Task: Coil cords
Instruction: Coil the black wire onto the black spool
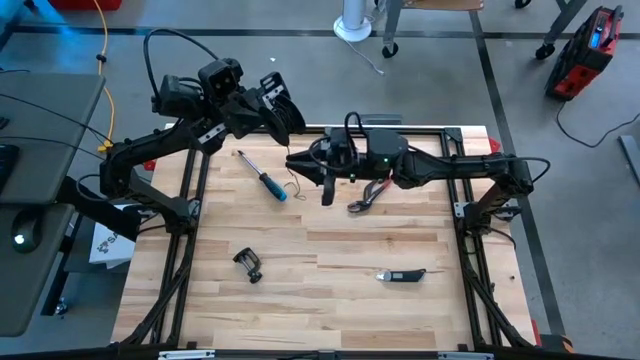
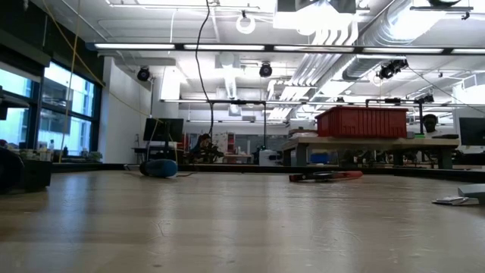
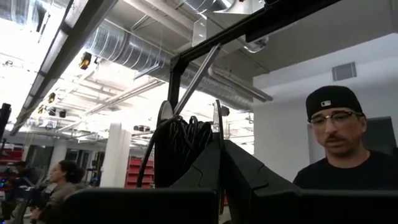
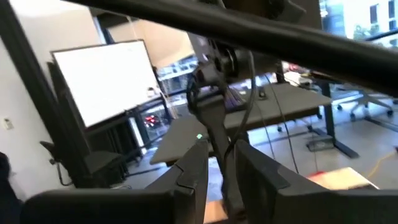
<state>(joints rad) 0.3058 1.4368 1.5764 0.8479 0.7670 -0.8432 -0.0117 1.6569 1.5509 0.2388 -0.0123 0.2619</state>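
Observation:
The small black reel [image 3: 186,140] with the dark cord wound on it is held up over the table's far left by my left gripper [image 3: 221,149], which is shut on it [image 1: 288,112]. A hair-thin length of cord [image 4: 250,93] hangs from there toward my right gripper [image 4: 221,152]. A loose bit of cord [image 1: 292,186] dangles above the wood. My right gripper [image 1: 298,160] is level below the reel, pointing toward the table's left. Its fingers stand a little apart, with a dark blurred shape in the gap. My left gripper pinches one flange of the reel [image 3: 217,134] between its two fingers, coming from below and slanting upward. The reel stands on edge above the fingertips, clear of the table. Whether my right gripper touches the cord, I cannot tell.
On the wooden table [image 1: 330,310] lie a blue-handled screwdriver [image 1: 266,181], red pliers [image 1: 368,196], a black clamp [image 1: 248,264] and a folding knife [image 1: 401,275]. A person [image 3: 339,146] stands beyond the table; the near half of the top holds the clamp and the knife.

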